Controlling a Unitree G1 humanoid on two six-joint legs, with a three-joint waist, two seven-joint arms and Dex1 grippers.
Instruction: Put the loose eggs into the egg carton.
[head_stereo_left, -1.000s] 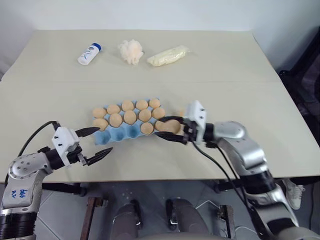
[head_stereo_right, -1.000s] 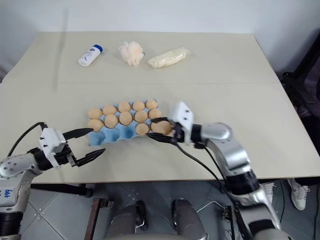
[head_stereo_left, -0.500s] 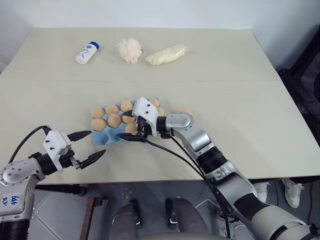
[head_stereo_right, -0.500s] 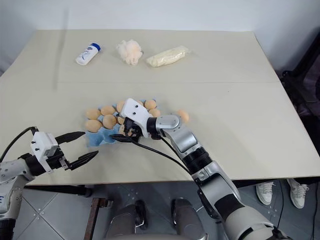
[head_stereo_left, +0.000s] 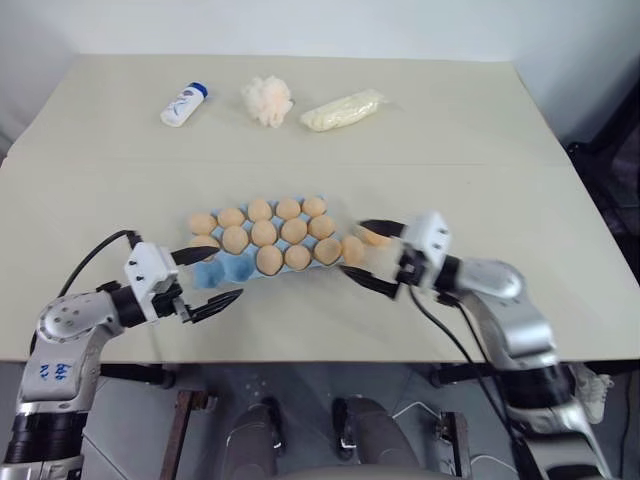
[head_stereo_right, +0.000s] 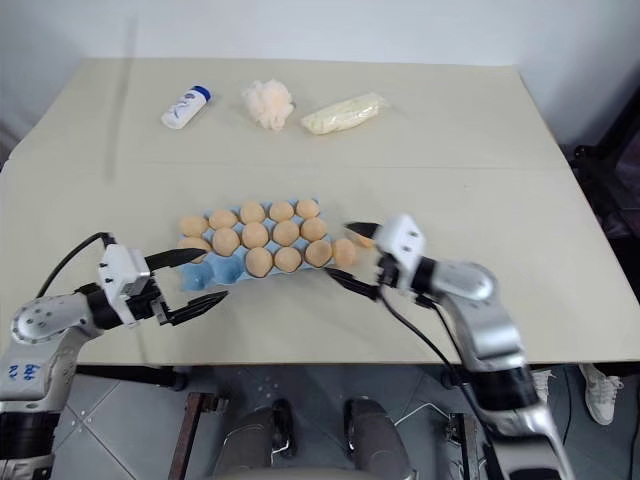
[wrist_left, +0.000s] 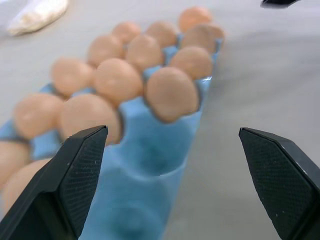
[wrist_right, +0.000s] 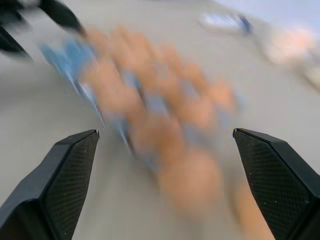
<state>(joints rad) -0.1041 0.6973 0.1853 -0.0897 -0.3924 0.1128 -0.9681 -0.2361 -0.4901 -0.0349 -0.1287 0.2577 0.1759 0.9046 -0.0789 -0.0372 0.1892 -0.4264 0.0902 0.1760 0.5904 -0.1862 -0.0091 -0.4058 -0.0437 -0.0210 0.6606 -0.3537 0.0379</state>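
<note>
Egg carton (head_stereo_left: 225, 270) at table (head_stereo_left: 480, 180) centre mostly filled, two or three near-left cups bare; two loose eggs (head_stereo_left: 374, 237) just right of carton, between wide, empty fingers of right pincer (head_stereo_left: 362, 256); left pincer (head_stereo_left: 205, 279) wide, empty, at carton's near-left corner.

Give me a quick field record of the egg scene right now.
carton: light blue moulded egg carton, mostly filled
empty cups: two visible, front row, left end
loose: two pale orange-tan oval eggs beside the carton's right end
left tool: open, empty, at the empty cups
right tool: open, empty, at the loose eggs
</note>
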